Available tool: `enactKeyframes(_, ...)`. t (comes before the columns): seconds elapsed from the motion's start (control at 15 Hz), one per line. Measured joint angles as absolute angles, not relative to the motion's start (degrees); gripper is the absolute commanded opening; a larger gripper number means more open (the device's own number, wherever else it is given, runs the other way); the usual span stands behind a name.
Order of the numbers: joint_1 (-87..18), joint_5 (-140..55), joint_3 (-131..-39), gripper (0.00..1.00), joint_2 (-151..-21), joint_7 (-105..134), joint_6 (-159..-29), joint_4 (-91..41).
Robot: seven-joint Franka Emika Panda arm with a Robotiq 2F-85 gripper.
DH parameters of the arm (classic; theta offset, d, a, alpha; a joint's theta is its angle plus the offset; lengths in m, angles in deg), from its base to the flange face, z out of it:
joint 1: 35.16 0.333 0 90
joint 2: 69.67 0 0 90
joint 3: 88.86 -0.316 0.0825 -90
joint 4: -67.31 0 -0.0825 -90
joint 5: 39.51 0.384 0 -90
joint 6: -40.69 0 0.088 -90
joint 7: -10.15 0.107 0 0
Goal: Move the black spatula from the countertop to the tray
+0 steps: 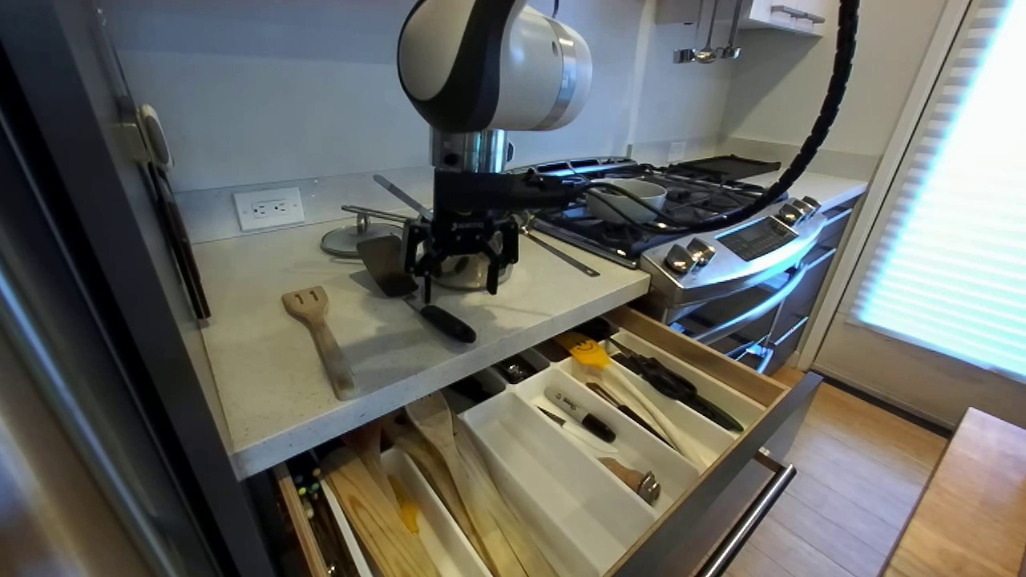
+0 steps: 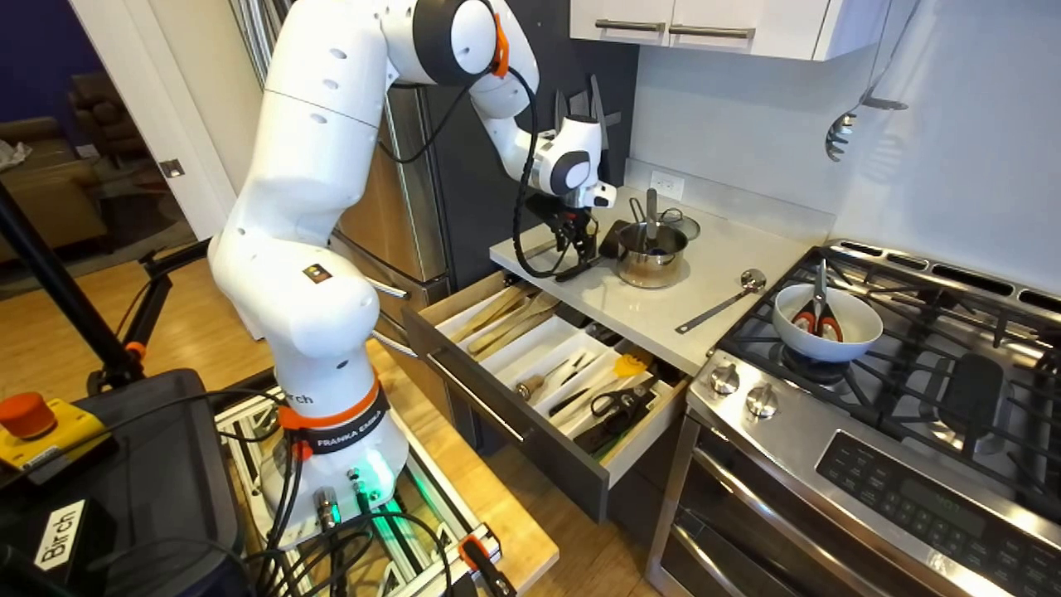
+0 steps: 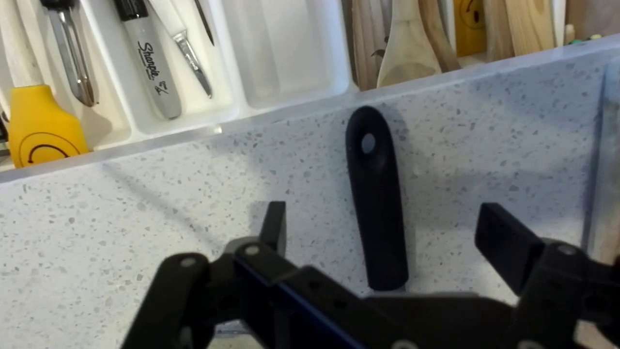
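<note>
The spatula (image 3: 379,208) lay on the counter (image 1: 256,369) under the gripper (image 1: 460,290), spread wide, holding nothing; closing too high could miss it, an off-centre grip swing it against the tray (image 1: 553,473)

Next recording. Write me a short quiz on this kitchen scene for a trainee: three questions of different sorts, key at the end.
1. True or false: in the wrist view, the handle of the black flat-headed spatula appears between the spread fingers of the black two-fingered gripper.

2. Multiple choice: what sits in the round white bowl?
A) a grey marker with a black cap
B) scissors with red-and-black handles
C) a long-handled steel ladle

3. Fill the gap: the spatula is on the pale speckled ____, not in the white rectangular compartment tray.

Key: 1. True. 2. B. 3. countertop.
</note>
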State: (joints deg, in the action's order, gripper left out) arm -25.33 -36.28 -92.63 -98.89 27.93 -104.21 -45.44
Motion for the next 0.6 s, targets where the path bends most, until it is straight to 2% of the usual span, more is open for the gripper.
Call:
enactKeyframes(0.07, -25.1, -36.6, -92.5, 0.79, -99.9, 27.9, -104.2, -44.7)
enactKeyframes(0.2, -24.8, -36.7, -92.6, 0.66, -102.0, 27.4, -104.2, -43.2)
enactKeyframes(0.27, -24.8, -36.7, -92.7, 0.53, -103.0, 26.7, -104.2, -42.3)
enactKeyframes(0.33, -24.8, -36.7, -92.7, 0.49, -104.1, 26.1, -104.2, -41.4)
enactKeyframes(0.47, -24.8, -36.7, -92.7, 0.3, -106.1, 25.3, -104.2, -39.8)
enactKeyframes(0.6, -24.8, -36.7, -92.7, 0.17, -107.5, 24.6, -104.2, -38.5)
